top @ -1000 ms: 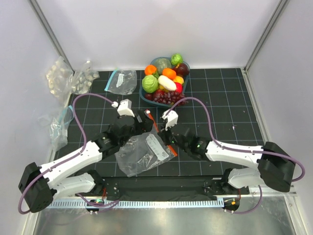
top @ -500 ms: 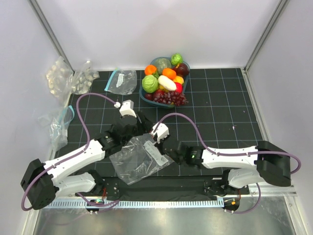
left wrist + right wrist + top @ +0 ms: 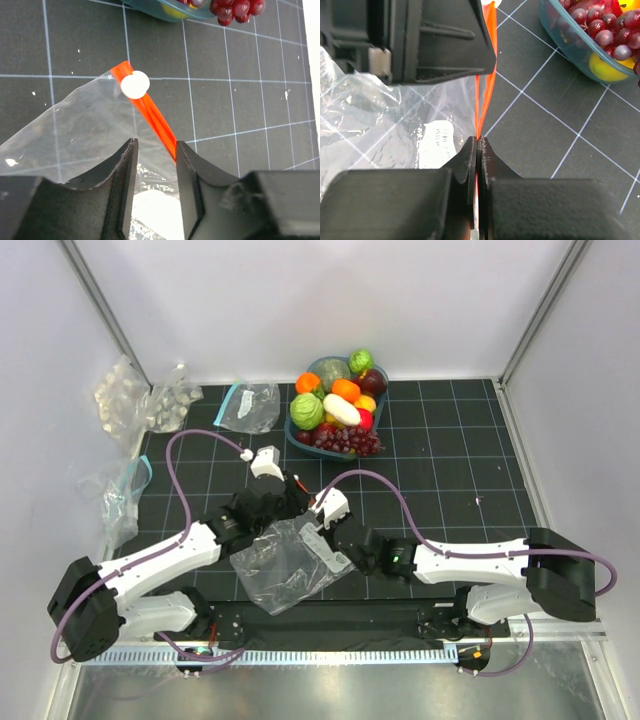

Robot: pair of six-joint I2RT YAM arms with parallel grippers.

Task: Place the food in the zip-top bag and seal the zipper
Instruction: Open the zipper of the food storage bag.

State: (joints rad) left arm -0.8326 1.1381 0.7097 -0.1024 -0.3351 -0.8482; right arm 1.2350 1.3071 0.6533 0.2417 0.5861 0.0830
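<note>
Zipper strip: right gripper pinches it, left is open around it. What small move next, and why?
Probably close the left gripper on the zipper: its open jaws straddle the strip, the right gripper pinches it, and the bag looks empty, so the mouth likely needs pulling open.

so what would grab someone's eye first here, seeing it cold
The bright heap of toy food in a teal bowl at the far middle of the black grid table stands out most. Nearer the arms lies a crumpled clear zip-top bag. Its orange-red zipper is pinched in the right gripper, and the left gripper sits open astride the same strip.
</note>
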